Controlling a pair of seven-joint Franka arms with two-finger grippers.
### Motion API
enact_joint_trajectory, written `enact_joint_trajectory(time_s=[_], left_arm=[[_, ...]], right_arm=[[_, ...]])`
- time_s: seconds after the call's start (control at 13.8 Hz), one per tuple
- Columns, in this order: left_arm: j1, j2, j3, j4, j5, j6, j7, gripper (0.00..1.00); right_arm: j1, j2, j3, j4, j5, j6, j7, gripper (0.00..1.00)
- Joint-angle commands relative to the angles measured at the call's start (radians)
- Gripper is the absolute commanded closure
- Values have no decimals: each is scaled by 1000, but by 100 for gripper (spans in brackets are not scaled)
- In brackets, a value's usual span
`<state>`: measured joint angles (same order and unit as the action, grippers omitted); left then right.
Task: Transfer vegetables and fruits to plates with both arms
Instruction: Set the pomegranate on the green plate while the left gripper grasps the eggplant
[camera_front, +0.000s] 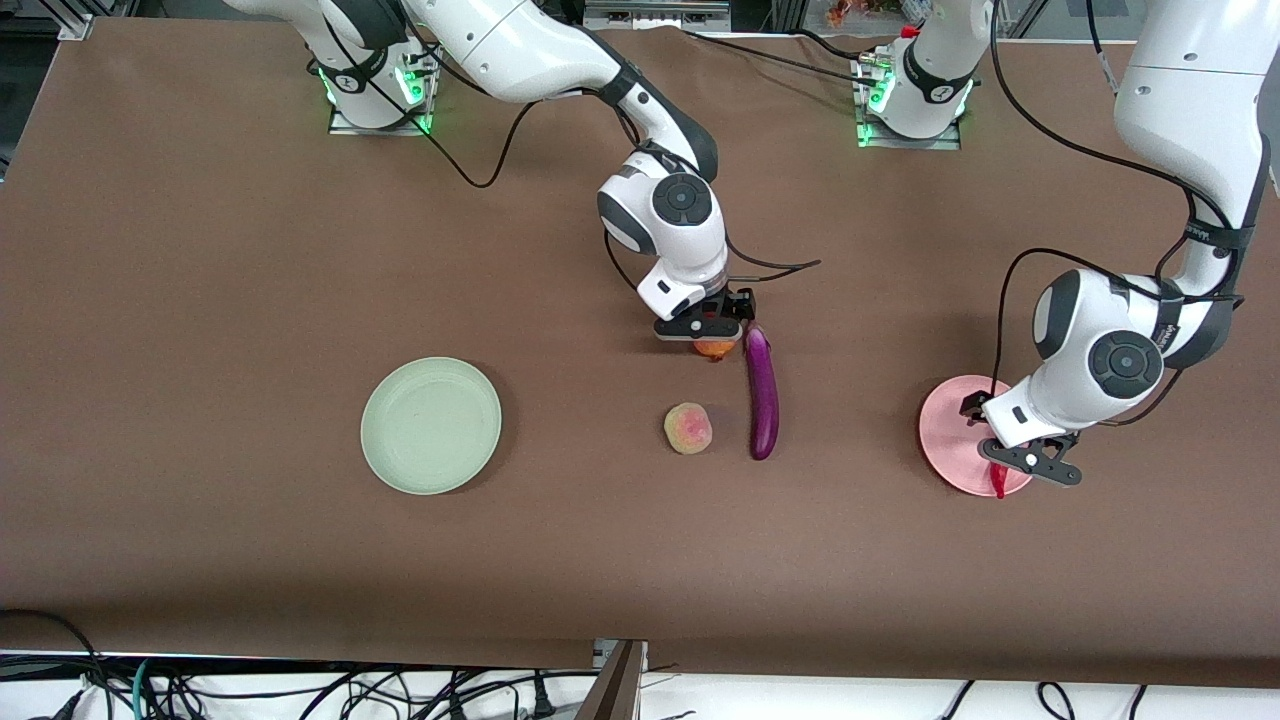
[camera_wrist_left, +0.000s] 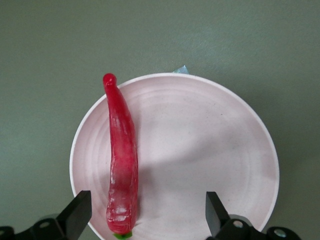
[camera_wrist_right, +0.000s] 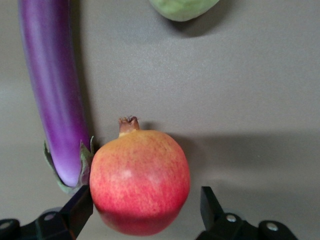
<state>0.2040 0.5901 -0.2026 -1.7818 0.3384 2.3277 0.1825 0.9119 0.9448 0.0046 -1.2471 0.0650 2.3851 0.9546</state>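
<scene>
Jaws spread on both black two-finger grippers, nothing clamped.

Left gripper (camera_front: 1022, 462): positioned over the light pink round shallow plate (camera_front: 950, 425) at the left arm's end of the table. Fingers (camera_wrist_left: 77, 212) wide apart, with the thin red chili pepper (camera_wrist_left: 121, 160) between them but touching neither pad. Chili lying flat on the pink plate close to one rim, slightly curved, pointed tip reaching the plate's edge, green stem end toward the gripper.

Right gripper (camera_front: 712, 325): lowered at mid-table over the round red fruit with small crown tip (camera_wrist_right: 141, 180). Fingers (camera_wrist_right: 80, 210) open on either side of the fruit; contact with the fruit cannot be told. Fruit resting on the brown table (camera_front: 200, 300), crown pointing away from the gripper.

Long slender glossy purple eggplant (camera_front: 761, 393): on the table just beside the red fruit, green-capped stem end next to it, body extending toward the front camera.

Yellowish-pink fuzzy peach (camera_front: 688, 428): on the table, nearer the front camera than the red fruit, near the eggplant.

Pale mint green round shallow plate (camera_front: 431, 425): toward the right arm's end of the table, well apart from the peach.
</scene>
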Motion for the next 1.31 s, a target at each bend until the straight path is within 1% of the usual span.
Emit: enact_joint_trajectory(time_s=[0.0, 0.07, 0.15, 0.22, 0.29, 0.44, 0.51, 0.58, 0.73, 0.8, 0.87, 0.95, 1.02, 1.09, 1.24], left_arm=[[-1, -27, -3, -2, 18, -36, 3, 0], [-1, -35, -8, -2, 18, -42, 3, 0], [-9, -55, -20, -1, 16, -82, 2, 0], [-14, -76, -56, 18, 14, -138, -3, 0], [-14, -91, -87, 53, 7, -228, -9, 0], [-15, -92, -167, 180, -43, -431, -14, 0], [-23, -89, -191, 229, -74, -492, -35, 0], [-49, -88, -202, 257, -97, -513, -78, 0], [-109, -73, -202, 265, -137, -510, -188, 0], [-142, -49, -202, 265, -160, -499, -269, 0], [-179, -12, -202, 266, -201, -464, -346, 0], [-223, 13, -201, 265, -226, -383, -420, 0], [-276, 36, -198, 254, -219, -288, -495, 0], [-313, 65, -190, 246, -217, -224, -542, 0], [-324, 118, -185, 245, -175, -148, -555, 0]], right_arm=[[1, -1, -15, 26, -13, -13, 18, 54], [-5, -12, -21, 26, -8, -20, 10, 69], [-30, -38, -26, 28, -4, -64, 4, 78], [-63, -70, -23, 31, -4, -131, -3, 79], [-97, -104, -21, 31, -1, -180, -31, 79], [-168, -162, -18, 28, 4, -297, -167, 79], [-200, -176, -18, 28, 4, -347, -225, 79], [-230, -193, -21, 22, 4, -384, -285, 79], [-295, -222, -31, -23, 1, -437, -425, 79], [-332, -230, -46, -61, 1, -441, -498, 79], [-353, -245, -75, -102, 1, -442, -575, 78], [-363, -248, -116, -139, 1, -437, -653, 77], [-369, -248, -165, -167, 1, -432, -719, 75], [-375, -247, -202, -191, 3, -428, -775, 75], [-412, -247, -212, -215, 4, -423, -806, 68]])
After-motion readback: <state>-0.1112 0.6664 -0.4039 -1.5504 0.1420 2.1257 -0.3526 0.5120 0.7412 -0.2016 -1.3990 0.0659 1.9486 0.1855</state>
